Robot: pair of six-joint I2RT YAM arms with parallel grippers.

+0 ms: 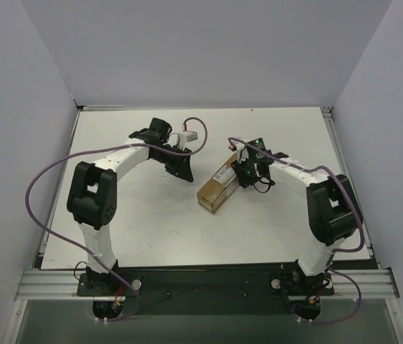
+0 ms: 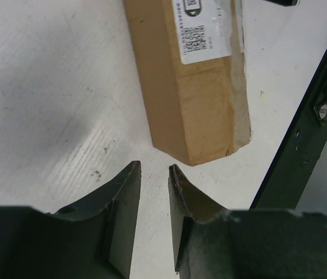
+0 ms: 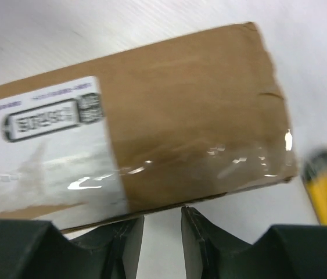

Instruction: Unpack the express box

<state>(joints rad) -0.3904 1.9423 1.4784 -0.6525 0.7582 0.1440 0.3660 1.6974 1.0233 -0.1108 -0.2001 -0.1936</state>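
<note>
The express box (image 1: 217,188) is a brown carton with a white label, lying flat and slanted at the table's middle. In the left wrist view its near end (image 2: 201,110) lies just beyond my fingertips. My left gripper (image 1: 181,170) (image 2: 154,174) is to the box's left, slightly open and empty, not touching it. My right gripper (image 1: 247,176) (image 3: 162,216) is at the box's far right end, slightly open and empty. Its fingertips are at the long edge of the box (image 3: 169,122), which lies across that view. Clear tape runs along the box's top.
A yellow-and-black utility knife (image 3: 326,185) lies on the table just past the box's end, blurred in the right wrist view. A black frame rail (image 2: 302,133) runs along the table's edge. Grey walls enclose the white table (image 1: 137,222) on three sides.
</note>
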